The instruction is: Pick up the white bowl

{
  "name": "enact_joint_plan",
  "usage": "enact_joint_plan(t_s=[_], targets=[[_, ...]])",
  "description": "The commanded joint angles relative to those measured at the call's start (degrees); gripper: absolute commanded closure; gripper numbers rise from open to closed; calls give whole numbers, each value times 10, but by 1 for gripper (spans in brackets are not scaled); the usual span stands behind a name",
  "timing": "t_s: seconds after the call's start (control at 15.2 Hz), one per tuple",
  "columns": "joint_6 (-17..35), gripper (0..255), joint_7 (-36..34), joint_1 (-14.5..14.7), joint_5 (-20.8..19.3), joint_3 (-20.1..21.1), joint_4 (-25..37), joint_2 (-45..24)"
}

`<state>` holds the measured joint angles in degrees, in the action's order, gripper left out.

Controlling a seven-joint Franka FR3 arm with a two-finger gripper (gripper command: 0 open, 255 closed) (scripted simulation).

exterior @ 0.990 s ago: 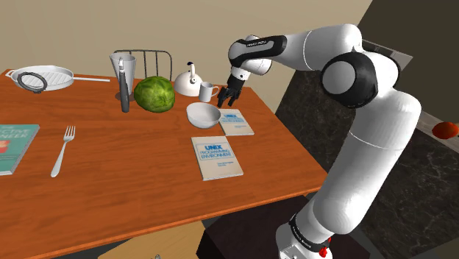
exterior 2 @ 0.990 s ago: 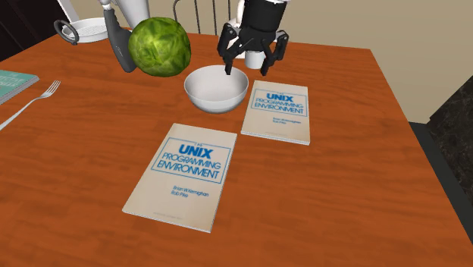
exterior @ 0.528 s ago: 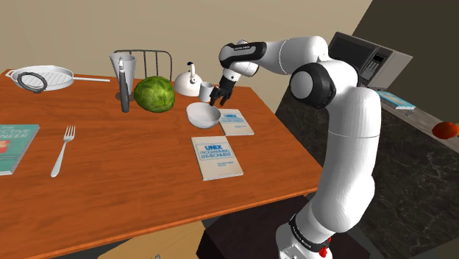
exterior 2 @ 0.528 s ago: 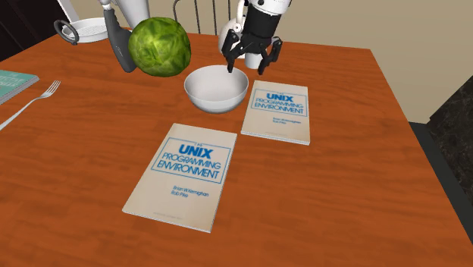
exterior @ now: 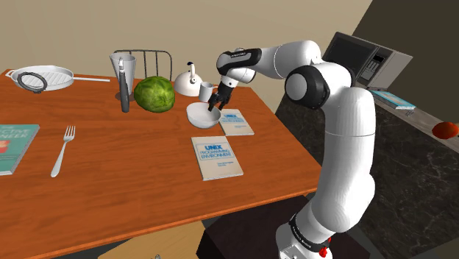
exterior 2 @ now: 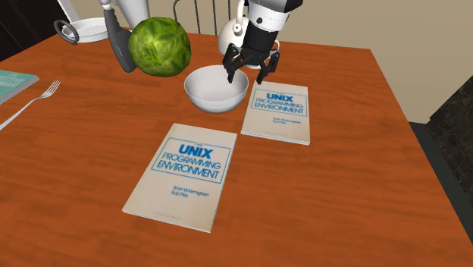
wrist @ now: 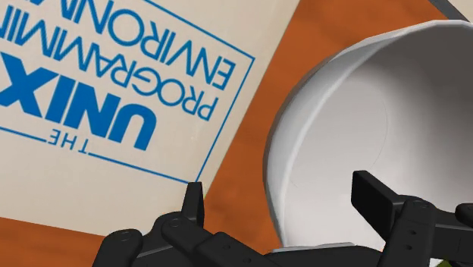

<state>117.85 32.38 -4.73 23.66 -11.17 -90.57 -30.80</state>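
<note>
1. I see the claw [exterior 2: 246, 74] spread wide, holding nothing, low over the edge of the white bowl [exterior 2: 216, 89].
2. In the wrist view the claw [wrist: 284, 201] straddles the bowl's [wrist: 364, 114] rim. One finger [wrist: 375, 193] stands before the bowl's inside, the other over the strip of orange-brown worktop [wrist: 333, 26] beside it. I cannot tell whether either finger touches the rim.
3. The bowl [exterior: 203, 114] sits upright on the worktop [exterior: 125, 169], just beside a green cabbage [exterior: 154, 94] and a "UNIX Programming Environment" book [exterior: 236, 121].
4. A second copy of that book [exterior 2: 189, 174] lies nearer the second exterior camera, apart from the bowl.
5. Behind the bowl in the shoulder view stand a white kettle [exterior: 190, 81] and a small mug [exterior: 208, 91].
6. A fork [exterior: 63, 149] lies well away, toward the shoulder view's left.
</note>
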Motion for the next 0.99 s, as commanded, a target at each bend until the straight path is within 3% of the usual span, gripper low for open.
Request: enact_joint_plan(t_s=[0.0,0.59,0.92], targets=[[1,255,0,0,0,0,0,-1],[1,255,0,0,0,0,0,-1],[-27,255,-10,1,-7,-3,14,15]])
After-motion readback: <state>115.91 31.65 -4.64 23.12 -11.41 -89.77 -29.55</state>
